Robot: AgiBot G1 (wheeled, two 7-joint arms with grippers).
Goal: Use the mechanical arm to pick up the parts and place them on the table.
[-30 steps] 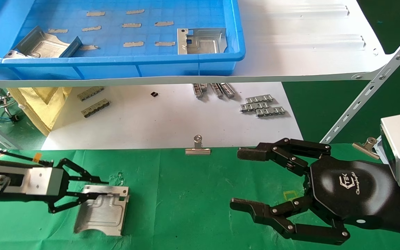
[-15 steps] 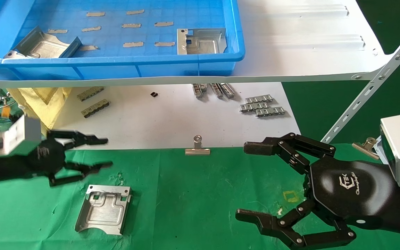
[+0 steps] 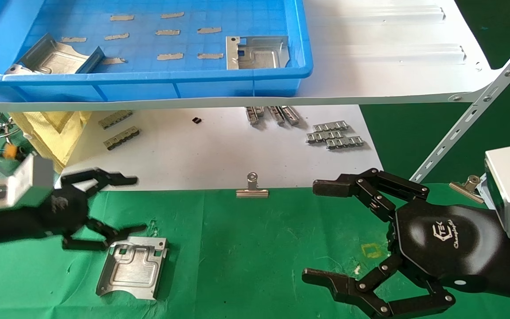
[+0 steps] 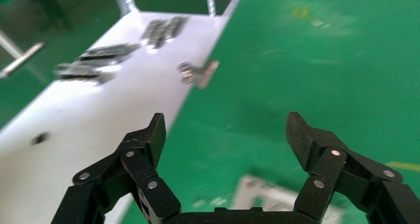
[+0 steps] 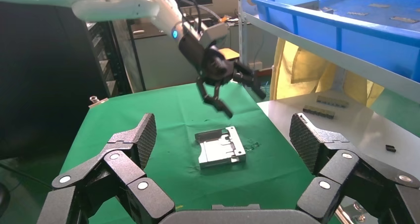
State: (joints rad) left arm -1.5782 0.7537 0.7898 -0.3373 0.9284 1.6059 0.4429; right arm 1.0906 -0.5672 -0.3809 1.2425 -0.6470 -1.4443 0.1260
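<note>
**A:** Left claw status?

**B:** I had the left gripper (image 3: 120, 204) spread wide, nothing in it, hovering above the table (image 3: 246, 248) near the edge of the white paper sheet (image 3: 202, 150). One part (image 3: 132, 267) lay flat on the green cloth just beside the lower fingertip; couldn't tell whether they touched.

**A:** Right side?

**B:** Right gripper (image 3: 321, 232) also splayed apart, empty, parked over the cloth well away from that plate. From its wrist camera I saw the plate (image 5: 220, 147) lying flat under the left gripper (image 5: 233, 92).

**A:** Remaining stock?

**B:** Two more parts sat in the blue bin (image 3: 237, 84) on the shelf: one (image 3: 56, 57) tilted at the left end, one (image 3: 257, 52) flat at the right. A binder clip (image 3: 252, 188) sat where paper met cloth.
</note>
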